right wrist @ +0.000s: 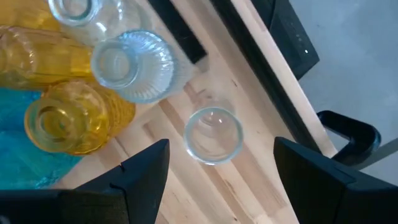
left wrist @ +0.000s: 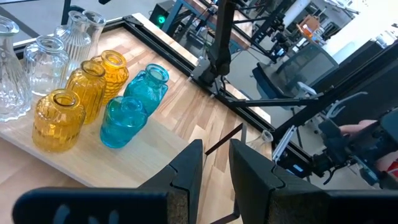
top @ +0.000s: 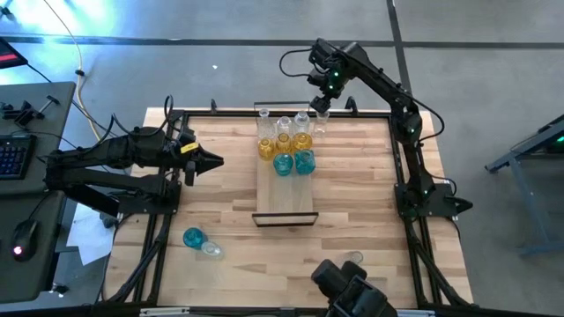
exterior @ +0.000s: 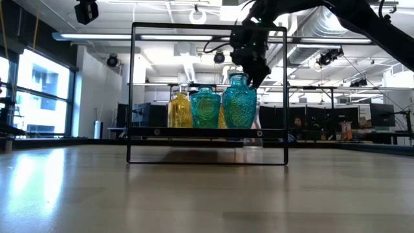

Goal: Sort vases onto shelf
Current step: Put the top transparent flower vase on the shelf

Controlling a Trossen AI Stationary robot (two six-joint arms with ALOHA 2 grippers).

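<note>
The shelf (top: pixel 284 201) lies at the table's middle. On its far half stand several vases: clear ones (top: pixel 284 123) at the back, yellow ones (top: pixel 267 146) in the middle and two teal ones (top: pixel 293 163) nearest. My right gripper (right wrist: pixel 221 150) hangs open, pointing down. Below and between its fingers, untouched, a small clear vase (right wrist: pixel 213 134) stands upright on wood at the group's far right. Whether it is on the shelf or the tabletop I cannot tell. My left gripper (top: pixel 216 161) waits left of the shelf, open by a narrow gap, holding nothing.
A teal vase (top: pixel 193 237) and a clear one (top: pixel 211 250) lie on the tabletop near its front left. Another clear vase (top: pixel 354 258) sits near the front right. The shelf's near half is bare. A black frame (top: pixel 211 113) borders the table.
</note>
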